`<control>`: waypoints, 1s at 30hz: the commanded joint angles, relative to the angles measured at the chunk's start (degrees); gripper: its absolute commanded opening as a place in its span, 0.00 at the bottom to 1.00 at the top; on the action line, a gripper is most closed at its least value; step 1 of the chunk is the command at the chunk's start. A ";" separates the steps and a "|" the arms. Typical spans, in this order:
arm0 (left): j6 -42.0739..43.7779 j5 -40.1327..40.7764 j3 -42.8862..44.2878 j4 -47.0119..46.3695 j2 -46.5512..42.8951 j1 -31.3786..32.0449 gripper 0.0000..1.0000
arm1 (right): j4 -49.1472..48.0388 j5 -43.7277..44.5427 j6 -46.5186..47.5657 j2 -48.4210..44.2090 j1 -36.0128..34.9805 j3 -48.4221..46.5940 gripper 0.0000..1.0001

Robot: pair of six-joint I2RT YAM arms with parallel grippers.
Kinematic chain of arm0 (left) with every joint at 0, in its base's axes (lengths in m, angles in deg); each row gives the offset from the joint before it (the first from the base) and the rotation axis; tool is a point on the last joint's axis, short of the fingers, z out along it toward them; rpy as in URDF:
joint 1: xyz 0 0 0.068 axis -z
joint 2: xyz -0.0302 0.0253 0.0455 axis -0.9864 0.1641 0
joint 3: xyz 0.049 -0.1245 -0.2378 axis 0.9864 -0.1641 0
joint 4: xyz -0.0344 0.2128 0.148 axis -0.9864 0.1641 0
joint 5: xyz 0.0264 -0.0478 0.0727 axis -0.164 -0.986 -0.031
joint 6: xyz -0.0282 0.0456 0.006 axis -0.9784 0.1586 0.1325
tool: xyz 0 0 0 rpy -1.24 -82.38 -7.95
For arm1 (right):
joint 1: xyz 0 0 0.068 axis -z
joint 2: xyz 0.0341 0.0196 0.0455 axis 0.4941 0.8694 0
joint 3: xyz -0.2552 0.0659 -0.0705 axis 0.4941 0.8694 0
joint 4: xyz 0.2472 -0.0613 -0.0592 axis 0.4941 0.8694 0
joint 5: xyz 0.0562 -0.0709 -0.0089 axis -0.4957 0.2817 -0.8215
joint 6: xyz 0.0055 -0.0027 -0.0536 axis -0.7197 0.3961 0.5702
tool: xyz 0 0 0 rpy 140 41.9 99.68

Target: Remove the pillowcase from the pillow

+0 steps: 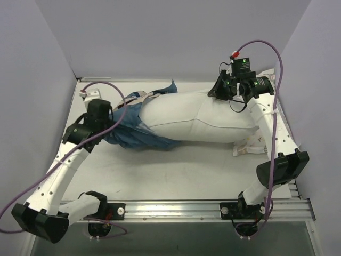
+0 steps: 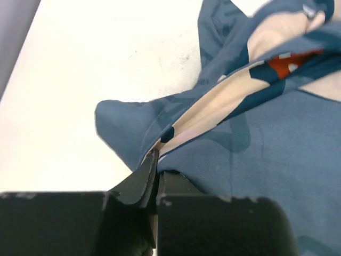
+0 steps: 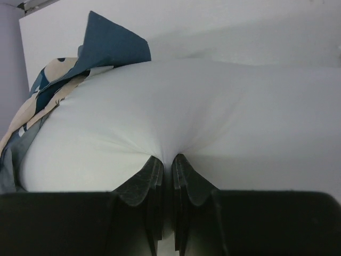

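The pillowcase [image 2: 256,160] is pinched in the closed left claw [image 2: 157,172], the pillow [image 3: 213,117] in the closed right claw [image 3: 167,161].

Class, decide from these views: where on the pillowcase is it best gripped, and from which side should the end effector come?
Grip the loose bunched fold of the pillowcase past the left end of the pillow, coming from the left. The fabric there is slack, thin enough to pinch. The left end effector is shut on such a fold; the right end effector pinches the pillow's other end.
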 commanded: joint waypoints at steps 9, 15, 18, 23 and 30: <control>-0.82 -20.01 -8.66 -9.35 1.96 -38.52 0.00 | -2.95 4.07 1.01 -5.12 5.04 -2.47 0.00; -2.76 -23.89 -9.73 -15.07 3.81 -35.99 0.00 | -3.56 -3.49 5.57 -5.83 0.57 0.60 0.00; -2.59 -22.94 -9.99 -16.48 4.08 -31.60 0.00 | -3.56 0.51 11.99 -7.40 -7.75 4.99 0.02; -2.67 -21.26 -11.57 -16.84 4.08 -24.83 0.00 | -10.31 14.28 19.53 -10.74 -19.82 14.03 0.75; -3.03 -21.17 -14.21 -17.81 3.03 -19.38 0.00 | -20.34 24.87 33.49 -10.58 -39.24 22.66 1.00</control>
